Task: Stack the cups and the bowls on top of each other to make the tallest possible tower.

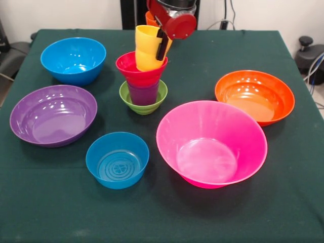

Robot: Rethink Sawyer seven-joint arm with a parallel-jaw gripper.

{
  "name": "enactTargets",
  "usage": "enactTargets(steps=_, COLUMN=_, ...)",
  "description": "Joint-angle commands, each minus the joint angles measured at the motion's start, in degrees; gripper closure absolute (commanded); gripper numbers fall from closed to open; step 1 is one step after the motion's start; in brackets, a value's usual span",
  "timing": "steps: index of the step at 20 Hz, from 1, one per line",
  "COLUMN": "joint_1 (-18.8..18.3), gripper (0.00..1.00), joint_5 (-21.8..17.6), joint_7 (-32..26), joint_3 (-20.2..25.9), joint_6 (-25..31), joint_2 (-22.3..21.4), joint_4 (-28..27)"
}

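Around the nested plastic tower (144,76), five loose glossy bowls ring the green counter (45,202); the hand (163,44) grips its yellow cup (147,48).

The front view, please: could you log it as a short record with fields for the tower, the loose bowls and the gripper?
tower: green bowl at the bottom, then purple cup, red bowl, yellow cup; an orange cup shows behind the top
loose bowls: large pink bowl, orange bowl, purple bowl, mid-sized blue bowl, small blue bowl
gripper: gripper at the yellow cup's rim; open or shut cannot be told
surface: green tablecloth
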Motion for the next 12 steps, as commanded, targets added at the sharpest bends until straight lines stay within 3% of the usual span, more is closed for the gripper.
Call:
enactTargets(steps=1, joint_1=0.79, gripper=1.0, joint_5=1.8, joint_7=10.24, joint_3=3.8, joint_6=0.53, joint_2=0.5, joint_4=3.28)
enactTargets(steps=12, joint_1=0.61, gripper=1.0, joint_5=1.44, joint_7=8.08, joint_3=3.89, joint_6=-1.81, joint_2=-0.15, joint_4=5.31)
